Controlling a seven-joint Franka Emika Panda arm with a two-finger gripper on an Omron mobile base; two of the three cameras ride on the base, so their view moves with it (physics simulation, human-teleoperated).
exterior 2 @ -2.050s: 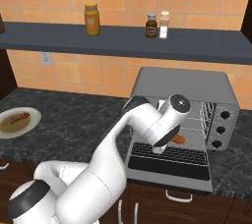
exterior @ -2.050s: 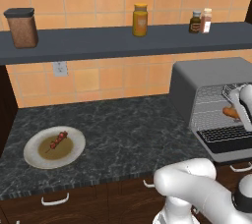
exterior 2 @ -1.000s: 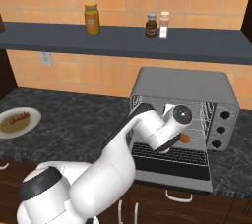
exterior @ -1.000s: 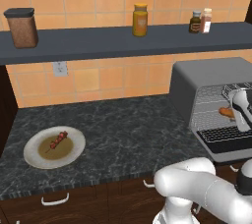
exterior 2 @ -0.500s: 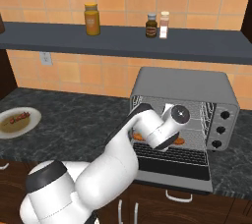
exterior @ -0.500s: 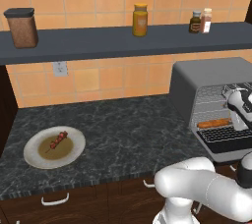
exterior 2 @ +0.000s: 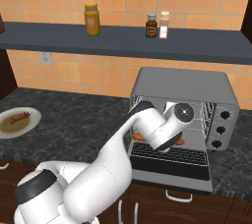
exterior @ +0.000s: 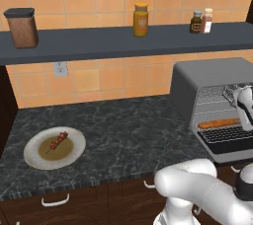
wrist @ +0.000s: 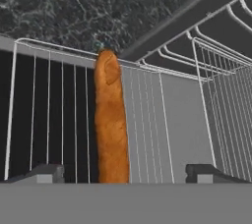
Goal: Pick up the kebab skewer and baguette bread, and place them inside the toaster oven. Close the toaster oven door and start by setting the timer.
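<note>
The toaster oven (exterior: 197,83) stands open at the right end of the counter, its door (exterior 2: 170,168) folded down flat. The baguette bread (wrist: 111,120) lies on the wire rack (wrist: 162,120) inside, also seen as an orange stick (exterior: 219,123). My gripper (wrist: 126,175) hovers just above it, open, its fingertips (wrist: 47,173) wide apart on either side and touching nothing. From the left base view the hand (exterior: 244,105) is in the oven mouth. The kebab skewer (exterior: 58,140) rests on a round plate (exterior: 37,157) far left on the counter.
A shelf (exterior: 99,41) above the counter carries a dark canister (exterior: 22,26), an orange jar (exterior: 141,19) and two small bottles (exterior: 201,21). The oven's knobs (exterior 2: 221,129) are on its right front. Dark stone counter (exterior: 128,130) lies between plate and oven.
The gripper has opened and let go of the baguette, which now lies flat on the oven rack. The hand has lifted slightly above it.
</note>
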